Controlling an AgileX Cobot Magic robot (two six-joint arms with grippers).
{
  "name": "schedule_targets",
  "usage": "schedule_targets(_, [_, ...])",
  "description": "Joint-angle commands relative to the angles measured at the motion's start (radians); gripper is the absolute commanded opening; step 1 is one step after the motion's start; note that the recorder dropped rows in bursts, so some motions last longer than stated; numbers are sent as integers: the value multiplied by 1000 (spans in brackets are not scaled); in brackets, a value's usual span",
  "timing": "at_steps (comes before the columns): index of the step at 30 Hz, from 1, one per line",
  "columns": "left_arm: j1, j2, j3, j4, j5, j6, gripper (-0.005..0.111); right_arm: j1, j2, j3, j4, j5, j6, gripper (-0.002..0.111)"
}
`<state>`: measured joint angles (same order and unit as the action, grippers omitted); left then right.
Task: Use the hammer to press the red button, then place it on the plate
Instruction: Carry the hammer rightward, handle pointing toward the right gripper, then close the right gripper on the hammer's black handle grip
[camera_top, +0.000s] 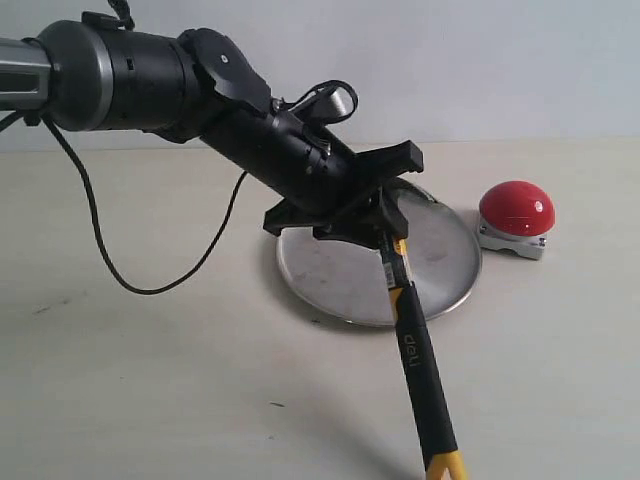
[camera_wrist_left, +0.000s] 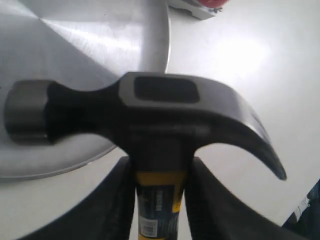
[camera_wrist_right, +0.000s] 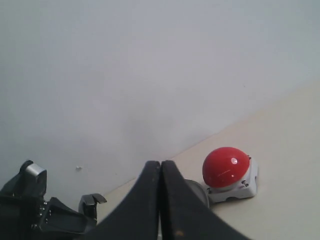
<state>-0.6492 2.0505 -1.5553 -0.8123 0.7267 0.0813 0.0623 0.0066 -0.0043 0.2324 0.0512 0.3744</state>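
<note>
Now: left hand (camera_wrist_left: 159, 196) clamps hammer (camera_top: 420, 350) near head, above plate (camera_top: 330, 275); right hand (camera_wrist_right: 160, 192) closed, empty; red button (camera_top: 516, 208) beside plate.

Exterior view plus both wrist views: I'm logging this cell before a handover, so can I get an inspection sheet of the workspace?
Surface: pale table, a few dark specks.
Job's things: hammer held near its head, head over the edge of the plate; red button beside the plate, nothing touching it.
Clutter: nothing seen.
Pincers: left pincer shut on the hammer; right pincer shut, empty.
Cables: black cable hangs in a loop below the left arm.
Surroundings: plain pale wall.
</note>
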Motion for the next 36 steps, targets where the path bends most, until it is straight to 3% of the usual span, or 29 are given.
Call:
schedule_targets(1, [17, -20, -8, -155, 30, 129, 0, -5, -7, -9, 6, 22, -45, 0])
schedule_targets(8, [38, -20, -8, -293, 80, 261, 0, -5, 66, -39, 6, -37, -60, 0])
schedule_targets(18, [64, -20, -8, -365, 143, 337, 0, -5, 358, -417, -2, 277, -313, 0])
schedule_targets(24, [69, -22, -8, -386, 147, 360, 0, -5, 627, -642, -6, 619, -569, 1])
schedule_targets(29, [71, -22, -8, -431, 161, 393, 0, -5, 846, -710, 73, 792, -667, 18])
schedule_targets(30, [71, -22, -8, -461, 177, 417, 0, -5, 926, -708, 195, 799, -754, 30])
schedule_targets(32, [73, -22, -10, -475, 184, 424, 0, -5, 991, -700, 369, 810, -894, 40])
schedule_targets(36, [93, -24, -10, -477, 212, 424, 0, -5, 1112, -698, 537, 847, -1055, 51])
